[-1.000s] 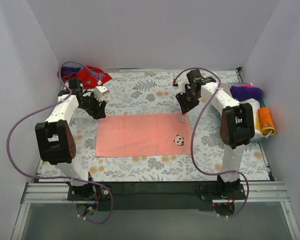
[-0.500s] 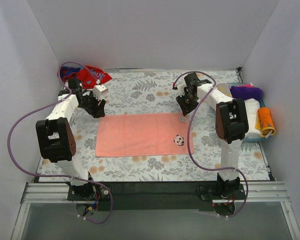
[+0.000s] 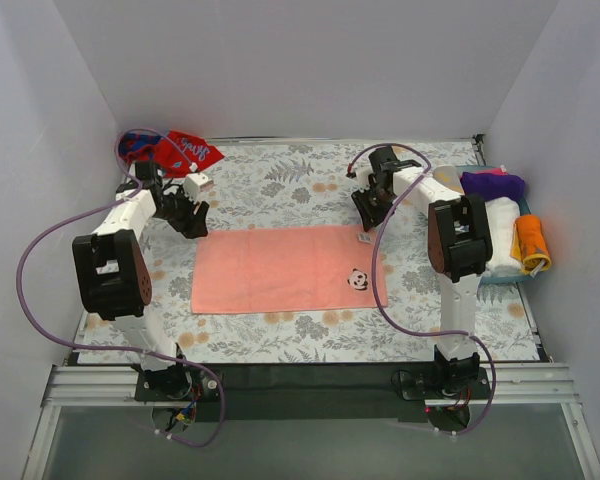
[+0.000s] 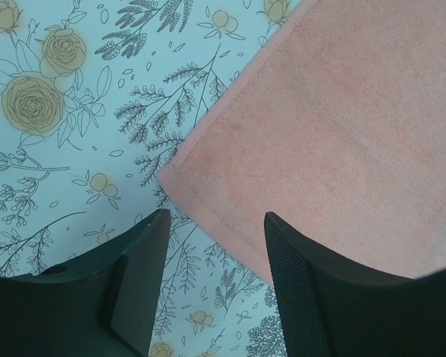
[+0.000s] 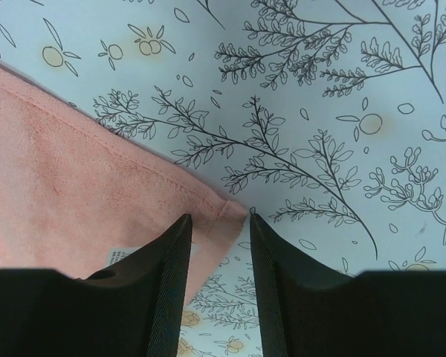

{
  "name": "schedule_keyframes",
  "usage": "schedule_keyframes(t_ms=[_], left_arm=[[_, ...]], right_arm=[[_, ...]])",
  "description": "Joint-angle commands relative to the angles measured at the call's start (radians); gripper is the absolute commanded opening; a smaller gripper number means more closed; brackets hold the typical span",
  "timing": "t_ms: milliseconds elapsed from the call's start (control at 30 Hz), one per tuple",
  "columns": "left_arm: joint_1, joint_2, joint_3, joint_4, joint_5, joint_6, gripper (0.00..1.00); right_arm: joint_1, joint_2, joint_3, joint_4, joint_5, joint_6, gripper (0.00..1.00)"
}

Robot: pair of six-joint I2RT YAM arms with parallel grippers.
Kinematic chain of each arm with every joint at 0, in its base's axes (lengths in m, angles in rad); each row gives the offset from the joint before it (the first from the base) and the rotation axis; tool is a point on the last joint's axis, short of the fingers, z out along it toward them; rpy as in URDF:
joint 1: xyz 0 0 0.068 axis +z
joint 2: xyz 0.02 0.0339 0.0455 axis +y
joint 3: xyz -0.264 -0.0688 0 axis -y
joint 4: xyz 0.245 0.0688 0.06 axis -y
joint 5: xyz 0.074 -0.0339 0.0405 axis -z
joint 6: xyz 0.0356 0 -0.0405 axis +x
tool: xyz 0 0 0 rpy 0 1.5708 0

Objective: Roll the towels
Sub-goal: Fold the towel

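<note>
A salmon-pink towel (image 3: 285,268) lies flat on the flowered table covering, with a small panda patch near its right edge. My left gripper (image 3: 196,222) is open at the towel's far left corner (image 4: 180,172); the corner lies just beyond its fingertips. My right gripper (image 3: 367,214) is open at the far right corner (image 5: 230,212), with its fingers straddling that corner. The red and blue patterned towel (image 3: 170,150) lies crumpled at the far left corner of the table.
A tray (image 3: 500,225) at the right edge holds rolled cloths in purple, white and orange. White walls close the table on three sides. The flower-and-fern covering (image 3: 270,180) spreads under everything.
Both grippers have come down and moved slightly towards the towel's far corners. The towel has not moved.
</note>
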Motion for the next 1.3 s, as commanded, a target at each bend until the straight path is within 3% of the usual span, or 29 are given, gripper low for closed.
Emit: schedule_keyframes(t_ms=[0, 167, 300, 400, 533, 1000, 1267], left_arm=[[0.010, -0.015, -0.003, 0.013, 0.008, 0.003, 0.50], [0.012, -0.004, 0.007, 0.020, 0.005, -0.003, 0.50], [0.013, 0.047, 0.027, 0.040, -0.021, -0.018, 0.50], [0.013, 0.088, 0.047, 0.040, -0.035, -0.018, 0.50], [0.012, 0.116, 0.053, 0.056, -0.053, -0.023, 0.51], [0.012, 0.214, 0.130, 0.096, -0.058, -0.056, 0.39], [0.010, 0.193, 0.052, 0.099, -0.042, -0.027, 0.35]], right_arm=[[-0.015, 0.005, 0.045, 0.017, -0.051, 0.033, 0.38], [-0.029, 0.011, 0.046, 0.017, -0.063, 0.036, 0.38], [-0.029, 0.025, 0.029, 0.014, -0.077, 0.035, 0.30], [-0.029, 0.029, 0.005, 0.021, -0.099, 0.045, 0.21], [-0.026, 0.032, 0.006, 0.020, -0.125, 0.042, 0.01], [-0.028, 0.009, 0.008, 0.021, -0.128, 0.027, 0.01], [-0.026, 0.015, 0.008, 0.023, -0.125, 0.029, 0.01]])
